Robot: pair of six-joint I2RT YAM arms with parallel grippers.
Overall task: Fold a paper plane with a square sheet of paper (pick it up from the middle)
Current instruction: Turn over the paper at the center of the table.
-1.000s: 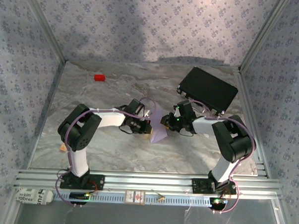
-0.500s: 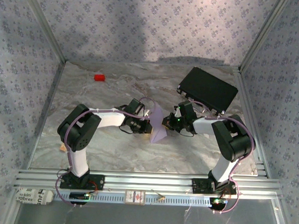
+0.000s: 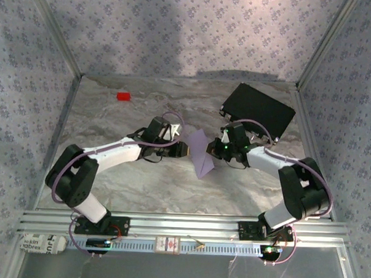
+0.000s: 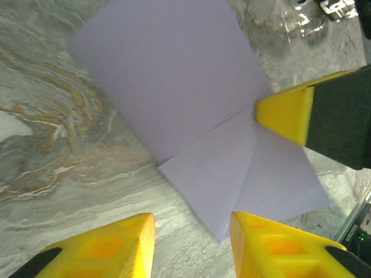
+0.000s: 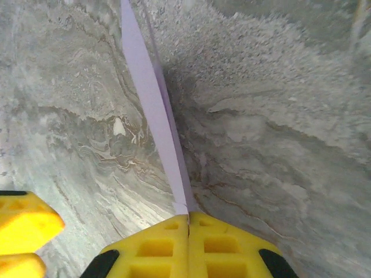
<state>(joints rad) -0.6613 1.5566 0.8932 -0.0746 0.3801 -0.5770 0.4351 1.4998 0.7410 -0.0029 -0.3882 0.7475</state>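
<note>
Lilac and partly folded, the square sheet of paper point(image 3: 200, 155) is sitting near the black case point(image 3: 259, 110), on the side toward the arm bases, its long axis pointing away from the case. The right gripper point(image 5: 188, 217) is clamping the case-side edge with its fingers together. The left gripper point(image 4: 193, 223), jaws apart and empty, is hovering at the edge farther from the case.

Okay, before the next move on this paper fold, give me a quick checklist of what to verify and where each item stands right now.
1. Grip: right gripper shut on the edge of the paper: ok.
2. Release: left gripper open, nothing between its jaws: ok.
3. Fold started: creased flaps show on the paper in the left wrist view: ok.
4. Creases sharp and aligned: cannot tell.
5. Clearance: red block and black case lie apart from the paper: ok.
</note>
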